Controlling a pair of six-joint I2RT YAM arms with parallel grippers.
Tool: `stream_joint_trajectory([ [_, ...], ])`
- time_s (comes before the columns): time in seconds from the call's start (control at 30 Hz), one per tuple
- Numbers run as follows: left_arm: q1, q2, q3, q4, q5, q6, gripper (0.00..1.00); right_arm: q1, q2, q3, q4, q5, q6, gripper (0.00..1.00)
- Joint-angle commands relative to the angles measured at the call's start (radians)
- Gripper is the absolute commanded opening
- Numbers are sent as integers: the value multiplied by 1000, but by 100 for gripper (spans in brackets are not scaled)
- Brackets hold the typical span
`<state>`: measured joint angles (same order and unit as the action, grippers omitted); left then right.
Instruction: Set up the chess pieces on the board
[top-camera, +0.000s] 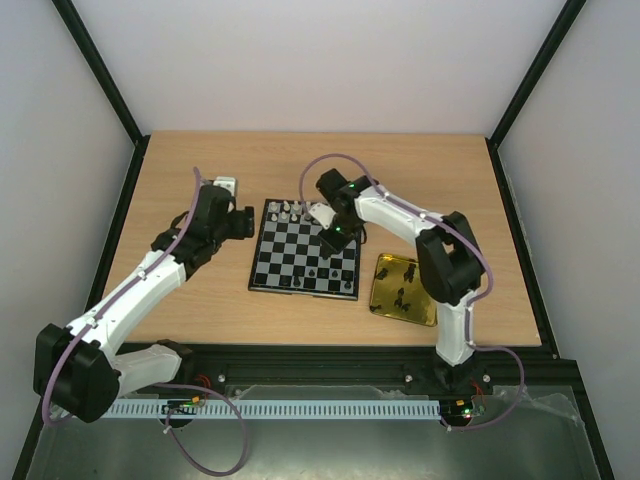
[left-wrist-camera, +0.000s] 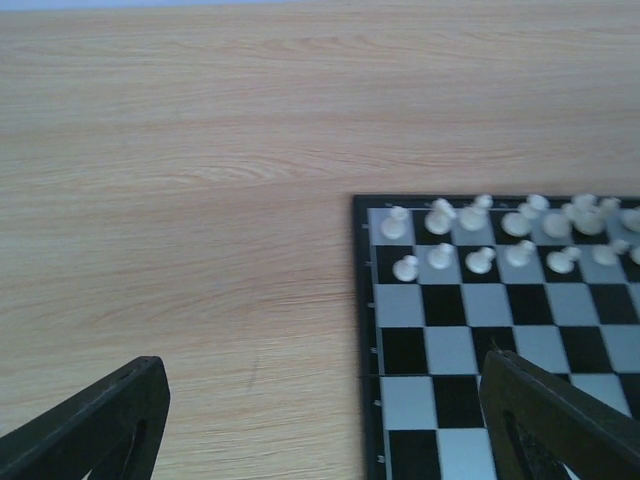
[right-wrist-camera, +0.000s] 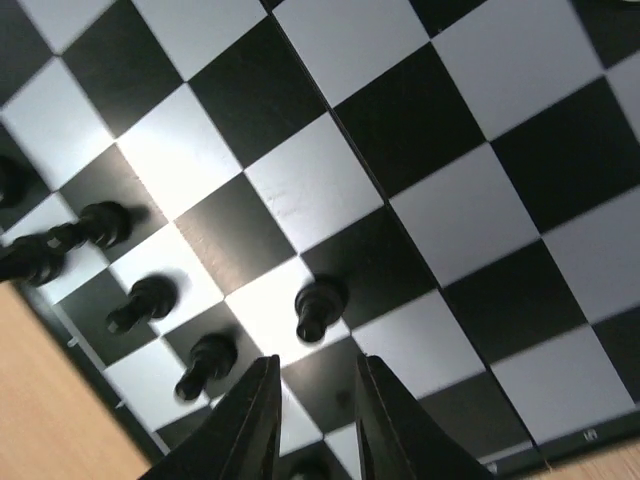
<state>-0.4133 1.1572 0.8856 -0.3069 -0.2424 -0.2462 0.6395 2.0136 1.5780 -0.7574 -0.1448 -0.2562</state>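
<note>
Right gripper low over chessboard — jaws parted only narrowly, nothing between them. Black pawn upright just ahead of tips, other black pieces left of jaws. Likely release step: widen, lift straight, avoid brushing pawn. Left gripper wide apart, empty, over wooden table — white pieces ahead-right. Plain white walls.

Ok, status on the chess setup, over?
Left gripper open, empty, at edge of board. Right gripper slightly open, low over board, black pawn just ahead. White pieces in two rows; some black pieces in gold tray. Nothing blocking.
</note>
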Motion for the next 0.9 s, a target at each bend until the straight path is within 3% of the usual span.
stream_joint_trajectory([
  [0.0,-49,19,-2,37,104,52,88,-103,-152,-68,-31,-140,14,23],
  [0.13,-149,104,45,-2,192,56,80,-212,-332,-271,75,-251,28,25],
  [0.23,-244,169,100,-44,190,53,69,-255,-499,-431,184,-238,54,32],
  [0.4,-356,265,169,-66,207,11,68,-309,-633,-572,299,-253,101,36],
  [0.57,-432,418,273,-77,243,7,67,-364,-705,-675,400,-243,131,39],
  [0.87,-455,669,475,-232,126,-65,45,-388,-714,-689,401,-275,119,40],
])
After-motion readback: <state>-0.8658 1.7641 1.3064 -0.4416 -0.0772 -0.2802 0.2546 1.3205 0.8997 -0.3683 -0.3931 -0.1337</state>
